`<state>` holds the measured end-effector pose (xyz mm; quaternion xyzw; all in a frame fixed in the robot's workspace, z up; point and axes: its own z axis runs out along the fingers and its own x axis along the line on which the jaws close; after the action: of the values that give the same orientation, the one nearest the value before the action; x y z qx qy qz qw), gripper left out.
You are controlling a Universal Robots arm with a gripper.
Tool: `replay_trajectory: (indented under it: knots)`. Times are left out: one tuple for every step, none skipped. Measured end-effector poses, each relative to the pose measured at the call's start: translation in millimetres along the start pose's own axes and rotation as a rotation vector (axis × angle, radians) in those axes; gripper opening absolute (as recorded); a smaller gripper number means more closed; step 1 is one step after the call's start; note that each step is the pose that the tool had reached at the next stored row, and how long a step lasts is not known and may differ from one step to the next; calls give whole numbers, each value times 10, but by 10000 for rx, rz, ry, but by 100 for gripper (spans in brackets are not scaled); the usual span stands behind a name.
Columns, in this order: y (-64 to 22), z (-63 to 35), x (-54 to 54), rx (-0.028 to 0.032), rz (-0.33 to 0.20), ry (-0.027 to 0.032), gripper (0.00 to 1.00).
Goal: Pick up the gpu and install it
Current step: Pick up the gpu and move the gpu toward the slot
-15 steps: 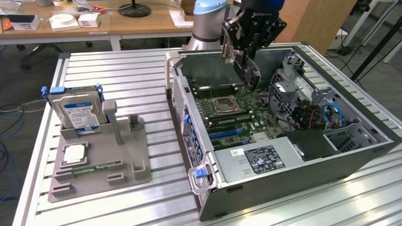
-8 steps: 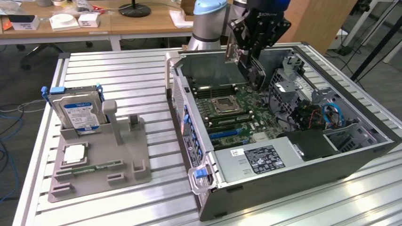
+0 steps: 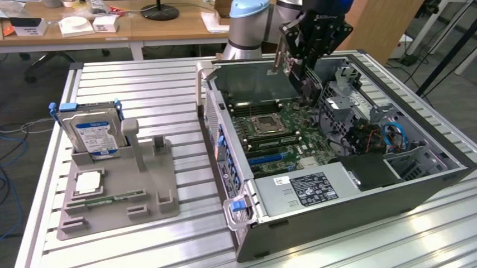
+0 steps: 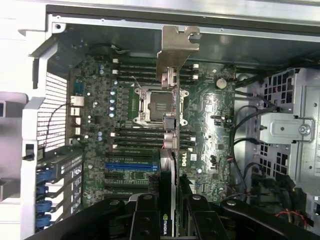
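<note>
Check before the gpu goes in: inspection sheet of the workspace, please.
Surface: slatted metal table bearing an open computer case and a grey parts holder.
Job's things: gpu held edge-on above the motherboard, not seated.
Clutter: hard drive and memory stick in the holder.
Grippers: gripper shut on the gpu.
Cables: blue cables inside the case; blue cable on the floor, exterior view's left.
Surroundings: wooden desks behind.
</note>
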<state>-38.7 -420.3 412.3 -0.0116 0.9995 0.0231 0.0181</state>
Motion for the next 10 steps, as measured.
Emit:
replay_trajectory:
  knots:
    - [0,1,-19,-1,-1,-1,26]
    - [-1,1,-39,0,-2,-1,26]
    - [-1,2,-60,-1,-3,0,26]
    - [-2,3,-78,-1,-5,0,26]
    - [-2,4,-99,-1,-6,0,26]
    - [-3,5,-122,-1,-7,-1,26]
    - [-3,5,-139,-1,-7,-1,26]
    - [-3,5,-145,0,-10,1,26]
    - [-4,5,-145,0,-9,0,26]
    - [-3,5,-145,0,-9,0,26]
